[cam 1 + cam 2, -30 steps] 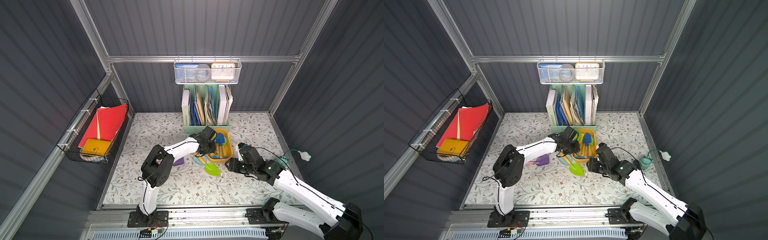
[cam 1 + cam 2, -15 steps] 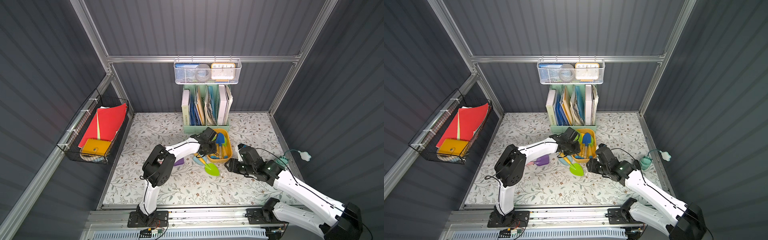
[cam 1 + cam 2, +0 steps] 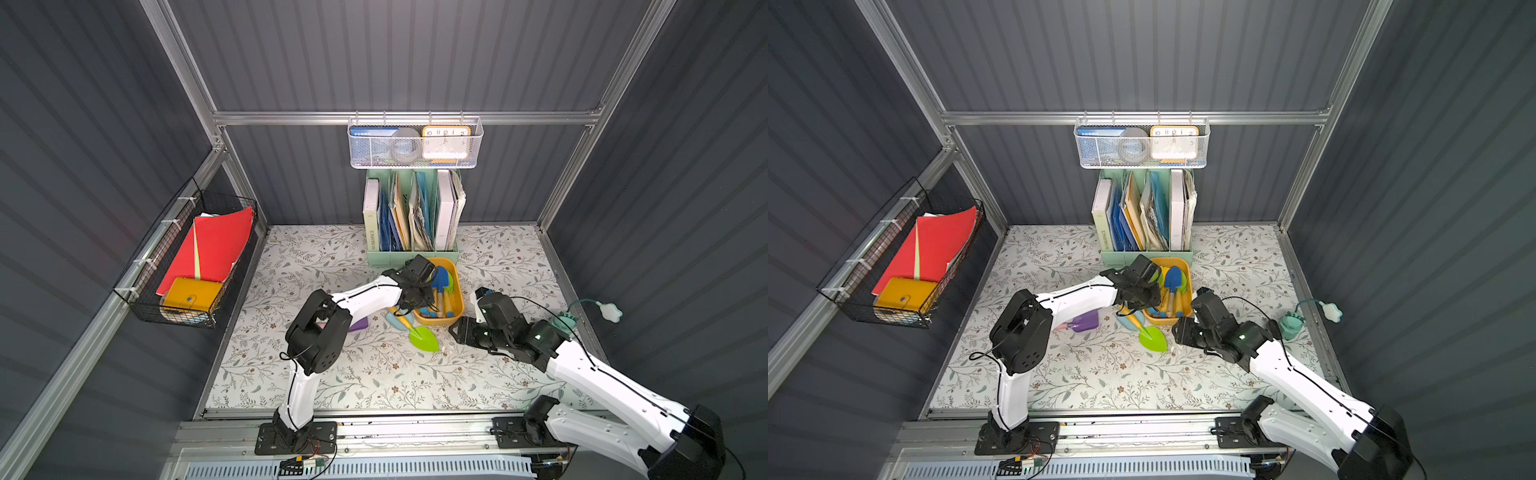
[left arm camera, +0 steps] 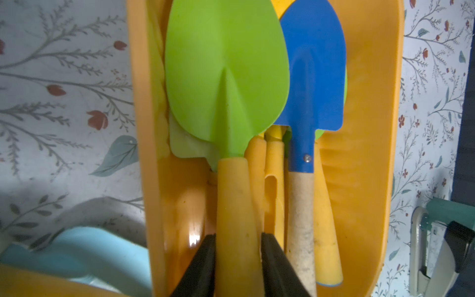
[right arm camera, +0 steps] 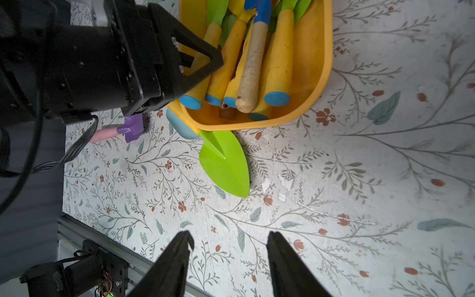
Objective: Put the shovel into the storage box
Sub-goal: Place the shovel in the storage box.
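Over the storage box [image 3: 460, 296], on the file rack's [image 3: 411, 258] near side, the left gripper [image 4: 237, 235] pinches the handle of the green shovel [image 4: 226, 77] lying inside it, so open wide, then rise straight; the right gripper [image 5: 230, 235] hovers part-open, empty.

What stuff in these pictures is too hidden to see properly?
Loose green shovel: right wrist view, storage box rim hides its handle.
Purple shovel: in a top view, left arm covers most.
Light-blue thing: left wrist view, blurred, cut by the edge.
Pale-green blade: left wrist view, under the gripped green shovel.
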